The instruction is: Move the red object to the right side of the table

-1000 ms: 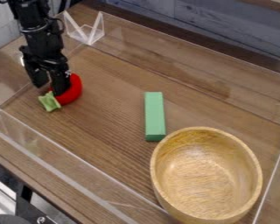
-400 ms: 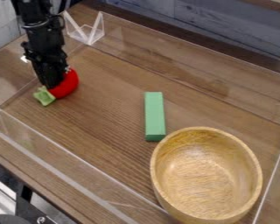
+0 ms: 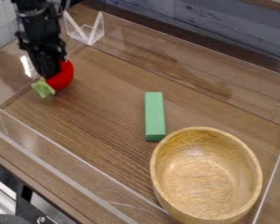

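Note:
The red object (image 3: 62, 75), a small rounded red toy fruit with a light-green stem piece at its lower left, hangs just above the table (image 3: 108, 131) at the far left. My black gripper (image 3: 49, 66) points straight down and is shut on the red object from above. Its fingers cover the top of the fruit.
A flat green rectangular block (image 3: 154, 115) lies near the middle of the table. A large wooden bowl (image 3: 208, 175) stands at the front right. Low clear acrylic walls (image 3: 166, 39) border the tabletop, with a grey wall behind.
The gripper closed on the red object and then rose, lifting the fruit off the tabletop. The block and bowl stayed put.

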Action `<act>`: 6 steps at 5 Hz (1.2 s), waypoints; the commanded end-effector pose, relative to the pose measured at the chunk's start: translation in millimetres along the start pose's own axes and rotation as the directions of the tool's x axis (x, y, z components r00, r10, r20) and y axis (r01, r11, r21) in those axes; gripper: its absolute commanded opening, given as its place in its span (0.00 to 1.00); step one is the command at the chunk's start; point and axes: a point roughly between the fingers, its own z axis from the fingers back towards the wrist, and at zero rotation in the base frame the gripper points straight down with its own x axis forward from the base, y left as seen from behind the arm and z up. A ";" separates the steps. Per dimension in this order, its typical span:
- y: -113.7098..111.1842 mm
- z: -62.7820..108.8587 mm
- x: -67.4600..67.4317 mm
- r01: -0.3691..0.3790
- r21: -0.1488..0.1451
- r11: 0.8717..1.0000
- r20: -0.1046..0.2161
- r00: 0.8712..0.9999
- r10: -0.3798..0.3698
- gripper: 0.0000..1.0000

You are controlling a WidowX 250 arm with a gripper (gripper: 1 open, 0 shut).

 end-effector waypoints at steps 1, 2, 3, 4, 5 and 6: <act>-20.4 39.8 15.4 -0.025 0.041 0.999 0.093 0.995 0.021 0.00; -53.7 39.4 22.0 -0.006 0.032 0.999 0.095 0.995 0.002 0.00; -96.4 36.2 36.4 0.123 0.024 0.992 0.086 0.988 -0.124 0.00; -141.6 34.9 52.3 0.239 0.013 0.971 0.083 0.967 -0.239 0.00; -187.9 27.6 65.7 0.313 0.002 0.950 0.085 0.946 -0.312 0.00; -233.3 12.1 73.7 0.386 -0.006 0.923 0.071 0.920 -0.384 0.00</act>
